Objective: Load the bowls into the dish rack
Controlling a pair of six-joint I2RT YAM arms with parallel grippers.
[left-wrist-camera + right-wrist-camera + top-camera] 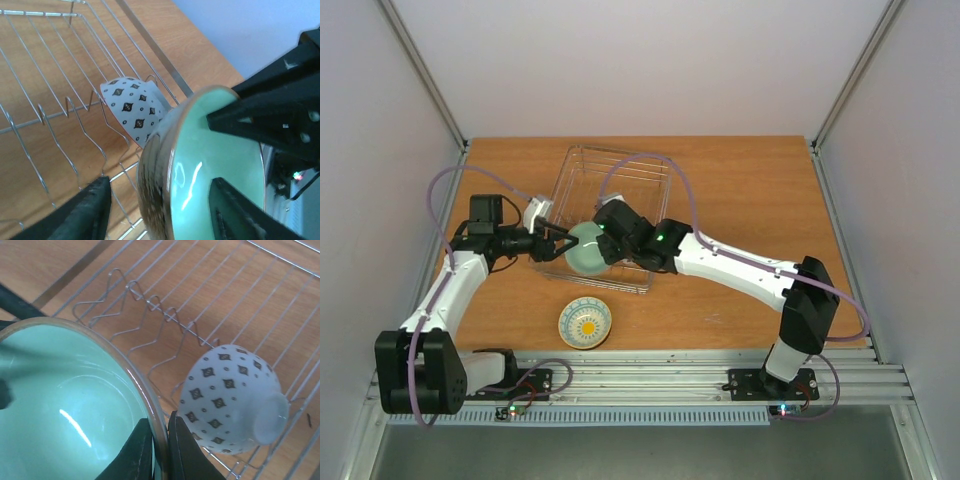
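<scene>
Pincer fingers of our left arm (558, 241) stand apart, astride the rim of the round mint-green ceramic bowl (584, 248), which hangs on edge over the near end of the rectangular silver wire dish rack (582, 160). Our right pincer (159, 440) is clamped on the opposite rim. We count three bowls: this one, a white dark-patterned one (225, 395) inside the rack, and a cream-yellow one (585, 323) on the wooden surface (740, 180) just before the rack.

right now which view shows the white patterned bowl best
Right wrist: the white bowl shows nearly whole, on its side among the rack prongs, foot visible. Left wrist shows it partly hidden behind the green bowl. The top view shows only a small white patch, pattern unreadable.
</scene>
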